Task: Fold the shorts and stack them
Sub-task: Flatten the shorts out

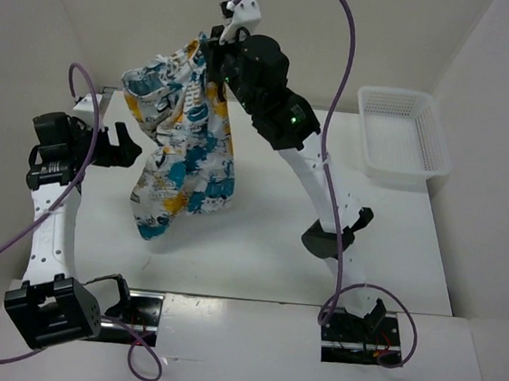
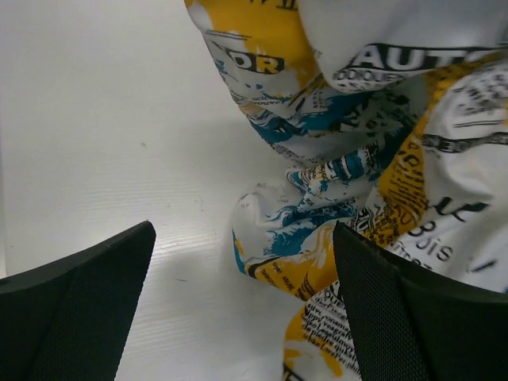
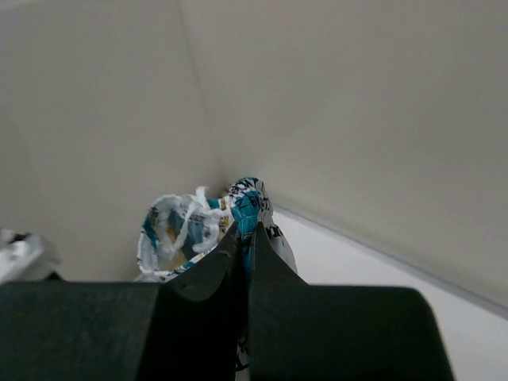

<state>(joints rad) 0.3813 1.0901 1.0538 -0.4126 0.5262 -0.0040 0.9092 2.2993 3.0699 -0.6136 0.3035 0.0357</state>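
**Shorts [image 1: 180, 160], hung over bench [image 1: 258, 245]**

Soft white fabric, crumpled, printed with teal, yellow-orange and black lettered patches. Draped in loose vertical folds above the far-left part of the smooth white surface. Lower hem low over it; contact not determinable.

Pinched at a bunched top edge by the right claw [image 3: 244, 238], raised high, black fingers clenched flat together on the cloth. Pale stringy strands beside the pinch.

Left claw [image 2: 244, 230] released, dark textured fingers spread wide. Levelled at the left side of the hanging cloth, just beside it, gripping nothing.

Basket [image 1: 401, 138] of white plastic mesh, rectangular, shallow-walled. Set at the far-right corner, well apart from the fabric.
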